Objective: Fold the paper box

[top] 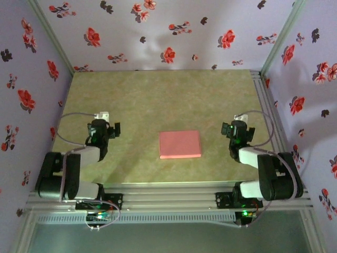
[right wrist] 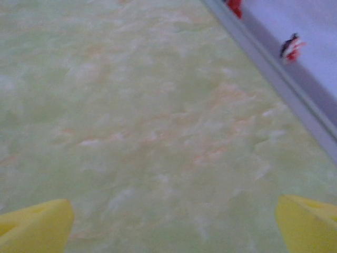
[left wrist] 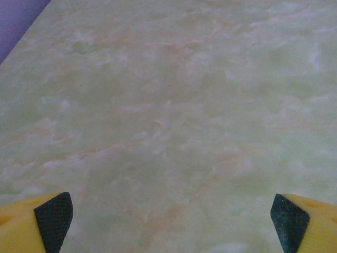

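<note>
The paper box lies flat near the middle of the table as a salmon pink rectangle, closed up, with nothing touching it. My left gripper is moving above the table at the left, well apart from the box. In the left wrist view the left gripper stands open, its yellow fingertips wide apart over bare table. My right gripper is to the right of the box, also clear of it. In the right wrist view the right gripper is open with nothing between its fingers.
The mottled green table is walled by flowered purple panels on three sides. A metal rail runs along the table's right edge close to my right gripper. Both arm bases stand on the aluminium frame at the near edge.
</note>
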Available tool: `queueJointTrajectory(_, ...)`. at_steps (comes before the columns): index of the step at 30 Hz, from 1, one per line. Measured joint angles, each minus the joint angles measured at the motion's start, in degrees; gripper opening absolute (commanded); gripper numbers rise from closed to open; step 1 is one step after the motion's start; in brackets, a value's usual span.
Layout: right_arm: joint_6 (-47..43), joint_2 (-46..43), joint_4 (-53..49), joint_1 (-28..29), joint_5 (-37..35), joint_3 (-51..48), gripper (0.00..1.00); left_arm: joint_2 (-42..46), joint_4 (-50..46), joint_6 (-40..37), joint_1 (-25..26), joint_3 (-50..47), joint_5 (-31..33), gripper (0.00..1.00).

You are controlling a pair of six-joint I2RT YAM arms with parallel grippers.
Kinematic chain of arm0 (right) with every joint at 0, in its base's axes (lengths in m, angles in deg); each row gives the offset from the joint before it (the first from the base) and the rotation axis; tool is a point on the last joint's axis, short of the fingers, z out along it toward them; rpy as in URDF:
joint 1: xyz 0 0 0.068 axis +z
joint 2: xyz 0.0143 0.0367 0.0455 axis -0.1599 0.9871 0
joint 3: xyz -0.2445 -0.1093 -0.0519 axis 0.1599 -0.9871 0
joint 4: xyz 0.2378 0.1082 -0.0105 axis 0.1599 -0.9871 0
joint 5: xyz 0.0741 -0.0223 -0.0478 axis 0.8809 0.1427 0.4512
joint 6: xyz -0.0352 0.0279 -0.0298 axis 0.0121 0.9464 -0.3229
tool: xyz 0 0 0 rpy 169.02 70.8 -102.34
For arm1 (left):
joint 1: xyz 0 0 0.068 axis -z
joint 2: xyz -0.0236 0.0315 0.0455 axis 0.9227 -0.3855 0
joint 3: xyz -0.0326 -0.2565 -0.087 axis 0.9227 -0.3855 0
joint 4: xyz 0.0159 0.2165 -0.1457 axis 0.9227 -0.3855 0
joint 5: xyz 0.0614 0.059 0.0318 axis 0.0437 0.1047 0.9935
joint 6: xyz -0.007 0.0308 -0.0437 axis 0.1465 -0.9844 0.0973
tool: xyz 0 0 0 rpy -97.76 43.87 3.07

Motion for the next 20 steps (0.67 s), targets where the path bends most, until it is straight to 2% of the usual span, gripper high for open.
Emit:
queueJointTrajectory(5,-1.0,9.5,16.4,-1.9,6.8,-0.1,0.99,-4.9,11.6,-0.9,-4.7,-1.2,-4.3,0.99)
queueJointTrajectory(11,0.2,11.3,16.8,-4.6,8.4,0.8,0.99,-6.8,13.3,-0.2,-8.3,0.1,-9.2,0.99)
queueJointTrajectory(20,0.8,11.3,16.4,-5.3,11.3,2.7,0.99,-6.8,13.3,0.0,-8.5,0.8,-11.3,1.00)
